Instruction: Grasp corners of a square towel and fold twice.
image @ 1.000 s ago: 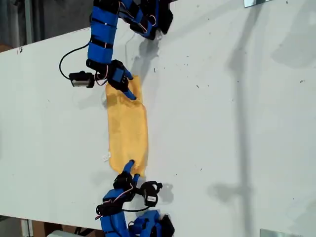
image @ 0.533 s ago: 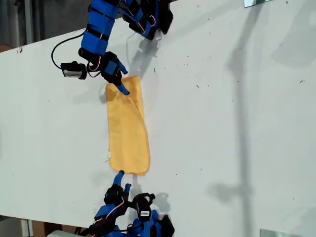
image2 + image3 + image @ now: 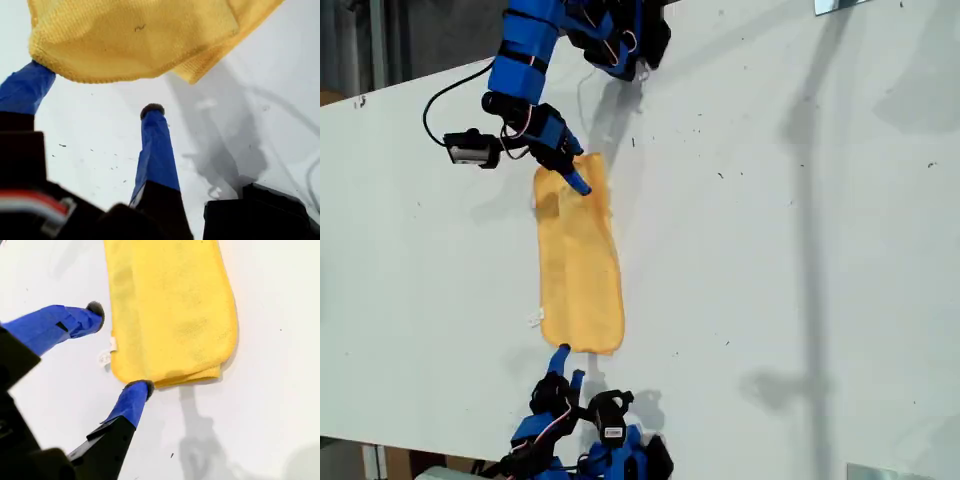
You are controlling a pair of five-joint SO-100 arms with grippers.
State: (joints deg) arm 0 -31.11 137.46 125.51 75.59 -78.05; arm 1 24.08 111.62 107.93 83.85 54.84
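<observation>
The yellow-orange towel (image 3: 580, 260) lies folded into a long strip on the white table (image 3: 770, 250). My first gripper (image 3: 575, 175) is at the strip's far end, the one nearer the exterior view's top. It is open. In the first wrist view (image 3: 95, 90) one blue finger (image 3: 25, 90) touches under a raised towel (image 3: 135, 35) corner (image 3: 37, 50), while the other finger (image 3: 152, 130) stands apart. My second gripper (image 3: 569, 365) is open just off the near end. There one fingertip (image 3: 140, 390) hovers above the towel (image 3: 170, 315) edge near the white tag (image 3: 106, 356).
A black cable (image 3: 440, 100) loops from the first arm toward the exterior view's left. The table's edge runs along that view's upper left, with dark floor beyond. Metal brackets (image 3: 840, 5) sit at the exterior view's right corners. Bare table surface (image 3: 800, 300) spreads to the towel's right in that view.
My second gripper let go of the towel's near end and drew back off it; that end now lies flat. My first gripper shifted slightly over the far end.
</observation>
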